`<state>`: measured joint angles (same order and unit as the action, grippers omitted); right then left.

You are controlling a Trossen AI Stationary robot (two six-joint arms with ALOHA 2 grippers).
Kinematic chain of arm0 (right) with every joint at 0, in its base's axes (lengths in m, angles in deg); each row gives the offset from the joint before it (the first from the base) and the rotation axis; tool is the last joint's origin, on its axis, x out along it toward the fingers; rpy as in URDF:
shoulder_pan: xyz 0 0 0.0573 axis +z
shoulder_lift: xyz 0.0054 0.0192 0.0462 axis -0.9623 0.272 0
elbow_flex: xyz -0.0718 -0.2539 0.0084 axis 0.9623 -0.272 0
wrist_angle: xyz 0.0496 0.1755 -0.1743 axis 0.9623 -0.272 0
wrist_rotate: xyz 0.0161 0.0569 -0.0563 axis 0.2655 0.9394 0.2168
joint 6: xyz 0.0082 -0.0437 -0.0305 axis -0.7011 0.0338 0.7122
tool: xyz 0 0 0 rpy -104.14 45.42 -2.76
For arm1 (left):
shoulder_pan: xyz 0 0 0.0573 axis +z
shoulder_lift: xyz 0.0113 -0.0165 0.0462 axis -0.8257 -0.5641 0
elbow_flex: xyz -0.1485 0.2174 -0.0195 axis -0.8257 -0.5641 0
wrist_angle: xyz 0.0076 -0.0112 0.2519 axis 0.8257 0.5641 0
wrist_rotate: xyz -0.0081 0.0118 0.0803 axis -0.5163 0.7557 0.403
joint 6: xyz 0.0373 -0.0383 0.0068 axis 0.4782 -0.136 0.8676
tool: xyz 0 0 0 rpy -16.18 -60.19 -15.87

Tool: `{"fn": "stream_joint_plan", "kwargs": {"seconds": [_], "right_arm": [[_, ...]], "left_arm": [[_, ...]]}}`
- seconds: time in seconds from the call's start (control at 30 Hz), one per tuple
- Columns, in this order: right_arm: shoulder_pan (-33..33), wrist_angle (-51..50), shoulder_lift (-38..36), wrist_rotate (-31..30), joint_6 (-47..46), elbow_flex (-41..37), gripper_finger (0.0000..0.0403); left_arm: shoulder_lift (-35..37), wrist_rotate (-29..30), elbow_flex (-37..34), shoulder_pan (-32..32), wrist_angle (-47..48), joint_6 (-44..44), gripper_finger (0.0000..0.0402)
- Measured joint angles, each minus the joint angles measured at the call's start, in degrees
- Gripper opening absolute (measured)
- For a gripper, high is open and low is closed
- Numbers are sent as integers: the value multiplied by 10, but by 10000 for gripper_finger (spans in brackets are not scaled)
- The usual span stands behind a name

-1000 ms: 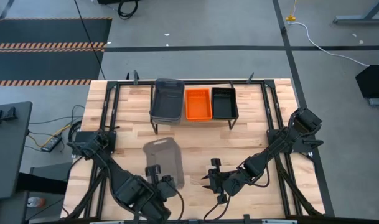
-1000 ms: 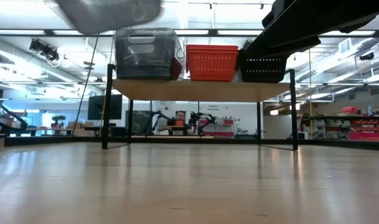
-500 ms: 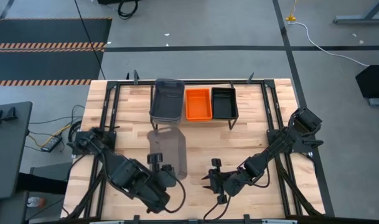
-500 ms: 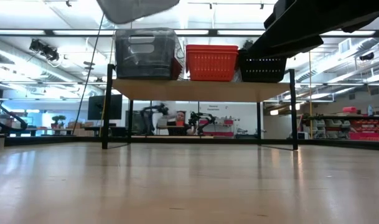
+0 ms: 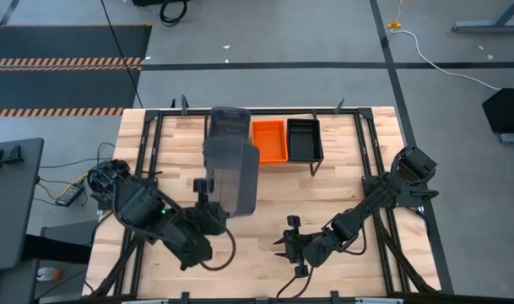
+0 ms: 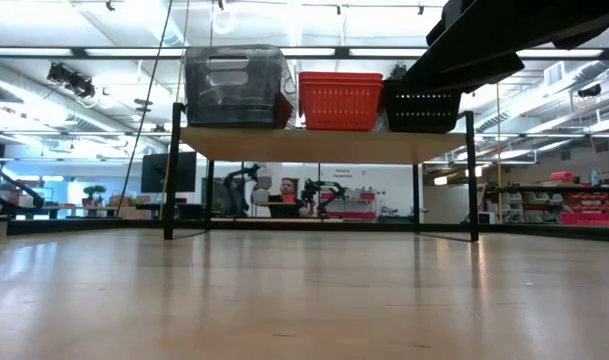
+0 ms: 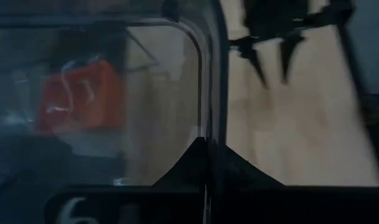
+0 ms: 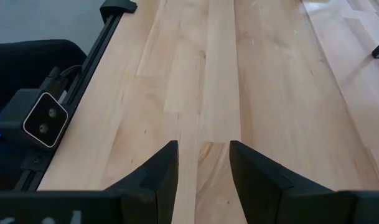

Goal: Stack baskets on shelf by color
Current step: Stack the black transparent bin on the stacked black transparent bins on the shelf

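A smoky grey basket is held aloft, clamped at its near rim by the left gripper, in front of the shelf, apparently overlapping its grey stack. The right gripper rests open near the table front.

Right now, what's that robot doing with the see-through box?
The left pincer is shut on the edge of a grey basket and holds it up in the air, just in front of the shelf. On the shelf sit a grey stack, an orange basket and a black basket, side by side. The right pincer waits open over the table, holding nothing.
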<state>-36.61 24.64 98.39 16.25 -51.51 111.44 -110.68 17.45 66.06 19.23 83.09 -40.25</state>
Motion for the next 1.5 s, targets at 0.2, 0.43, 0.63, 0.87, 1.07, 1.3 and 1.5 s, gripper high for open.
{"fn": "stream_joint_plan", "kwargs": {"seconds": [0.2, 0.43, 0.63, 0.87, 1.07, 1.3, 1.5], "right_arm": [[0, 0, 0, 0, -2, 0, 150], [1, 0, 0, 0, -2, 0, 150], [7, 0, 0, 0, -1, 0, 150], [15, 0, 0, 0, -3, 0, 150], [17, -2, 0, -3, -12, 0, 150], [17, -2, 0, -6, -19, 0, 150], [17, 1, 0, -7, -21, 0, 150]], "left_arm": [[5, 23, 0, 36, 0, 95, 10], [5, -3, 0, 100, 0, 166, 10], [5, -32, 0, 156, 0, 221, 10], [15, -60, 0, 223, 0, 260, 11], [59, -114, -48, 273, -1, 242, 11], [103, -134, -157, 289, 1, 244, 11], [120, -132, -219, 289, 0, 262, 11]]}}
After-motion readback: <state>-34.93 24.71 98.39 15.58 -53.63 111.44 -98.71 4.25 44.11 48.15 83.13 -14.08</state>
